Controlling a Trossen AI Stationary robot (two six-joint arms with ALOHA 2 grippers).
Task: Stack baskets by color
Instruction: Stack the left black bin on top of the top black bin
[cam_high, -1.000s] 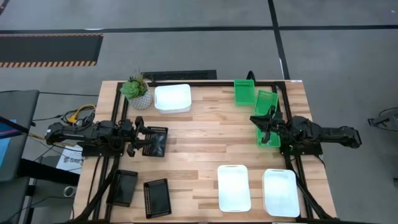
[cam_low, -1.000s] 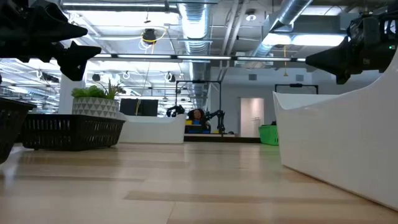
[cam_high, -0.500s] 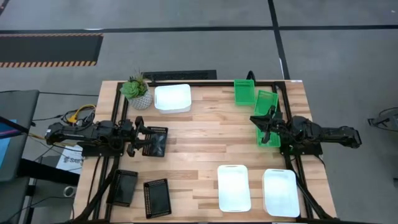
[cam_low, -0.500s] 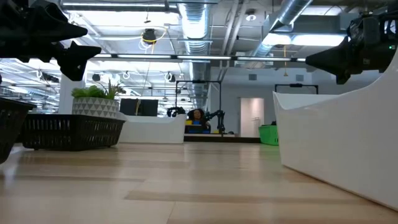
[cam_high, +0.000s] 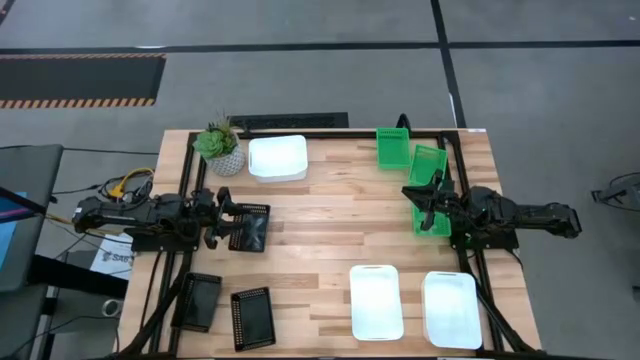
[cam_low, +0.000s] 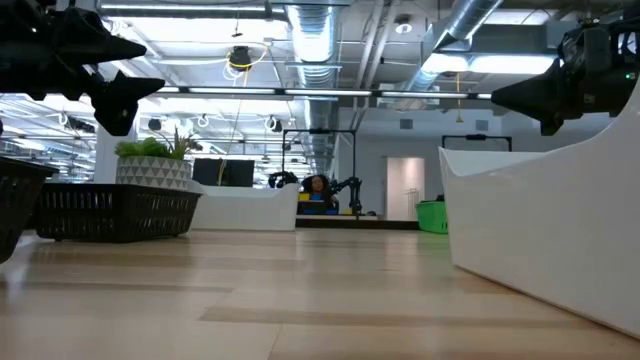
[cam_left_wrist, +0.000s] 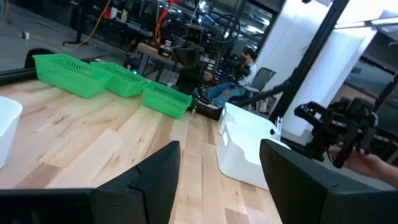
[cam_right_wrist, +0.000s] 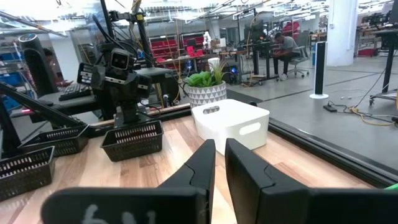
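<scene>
**Both arms poised over the table edges, baskets not yet stacked**

The left gripper (cam_high: 232, 225) hangs over a black basket (cam_high: 250, 228) at the left side of the table (cam_high: 330, 240), its fingers (cam_left_wrist: 155, 174) standing well apart with nothing between them. My read: it is not yet lined up to take that basket, as it points level, well above it. Two more black baskets (cam_high: 252, 318) lie near the front left corner, side by side and apart, so black is unstacked.

Across the table, the right gripper (cam_high: 428, 196) sits above a green basket (cam_high: 432, 218) at the right edge; its fingers (cam_right_wrist: 205, 163) stand close together with only a narrow gap, and nothing shows between them. Two more green baskets (cam_high: 393, 148) lie just beyond, towards the back right corner.

White is scattered: one white basket (cam_high: 277, 158) at the back beside the potted plant (cam_high: 220, 147), two (cam_high: 376, 302) at the front right.

No writing or labels can be read on anything.
</scene>
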